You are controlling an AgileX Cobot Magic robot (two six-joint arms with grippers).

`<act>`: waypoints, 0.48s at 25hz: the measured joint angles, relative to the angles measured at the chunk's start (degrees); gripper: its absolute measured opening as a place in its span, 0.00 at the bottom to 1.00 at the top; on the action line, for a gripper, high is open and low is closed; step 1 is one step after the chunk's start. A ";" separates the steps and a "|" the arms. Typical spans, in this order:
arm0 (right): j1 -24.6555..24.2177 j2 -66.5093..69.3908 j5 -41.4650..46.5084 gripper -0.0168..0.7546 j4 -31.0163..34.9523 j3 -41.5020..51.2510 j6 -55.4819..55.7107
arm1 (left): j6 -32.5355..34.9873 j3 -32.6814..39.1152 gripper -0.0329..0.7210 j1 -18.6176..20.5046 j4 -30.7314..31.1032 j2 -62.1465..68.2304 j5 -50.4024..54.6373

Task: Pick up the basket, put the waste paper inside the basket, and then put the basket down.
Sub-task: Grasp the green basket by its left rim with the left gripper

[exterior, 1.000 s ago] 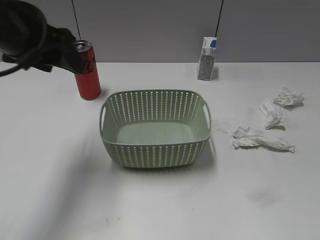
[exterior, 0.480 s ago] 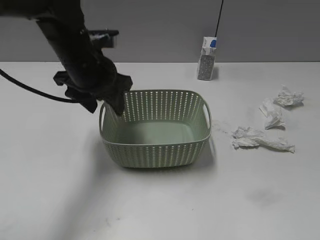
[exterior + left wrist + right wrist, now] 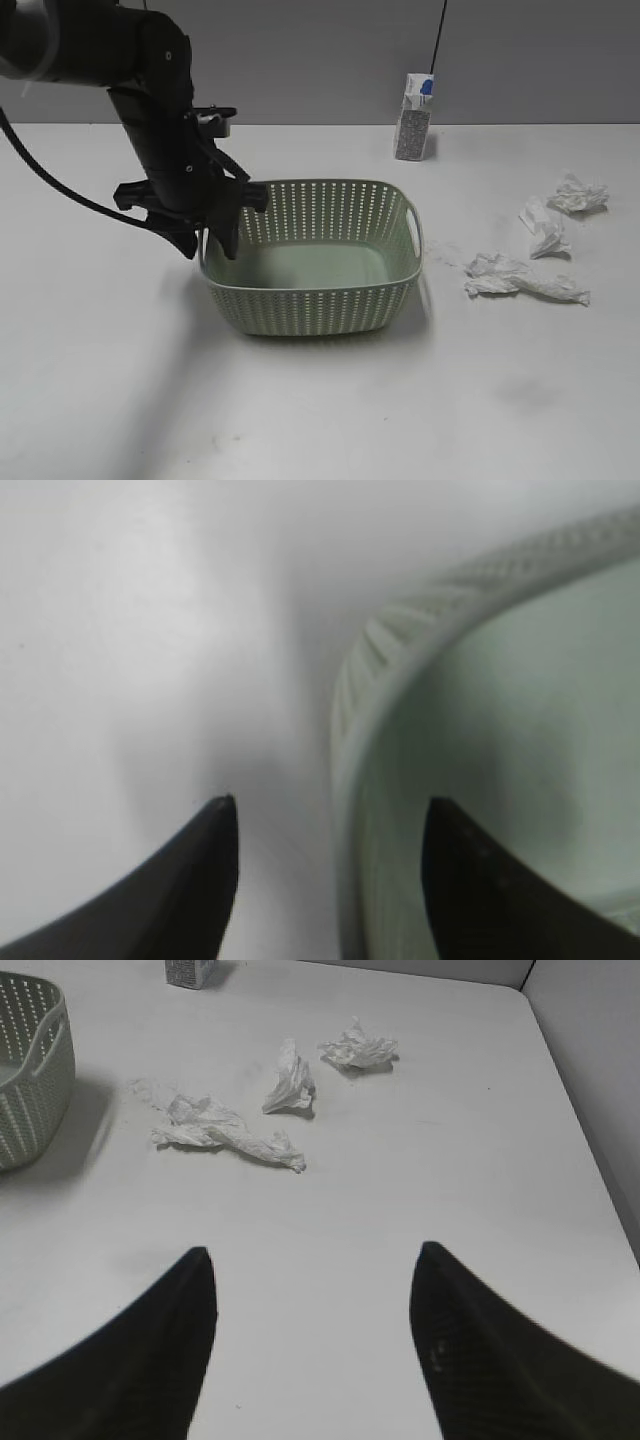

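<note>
left gripper [image 3: 208, 243] now lowered astride basket [image 3: 330, 305] rim, fingers apart, ungripped; waste paper [image 3: 525, 279] untouched, right gripper [image 3: 312, 1330] open, empty.

The basket [image 3: 310, 255] sits on the tabletop [image 3: 320, 400] left of centre, with the left hand [image 3: 205, 235] straddling its left rim, one finger inside and one outside. Three wads of waste paper [image 3: 525, 280] lie close together to its right. A carton [image 3: 413, 118] stands behind, near the back edge.
</note>
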 joint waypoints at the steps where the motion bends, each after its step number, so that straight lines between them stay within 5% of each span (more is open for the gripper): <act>1: 0.00 0.00 0.00 0.63 0.00 0.00 0.00 | -0.82 0.00 0.57 0.00 0.00 0.00 -0.24; 5: 0.00 0.00 0.00 0.63 0.00 0.00 0.00 | -1.76 0.00 0.38 0.00 -0.18 0.00 -0.32; 12: 0.00 0.00 0.00 0.63 -0.90 0.00 -0.22 | -1.97 0.00 0.25 0.00 -1.72 0.00 -0.08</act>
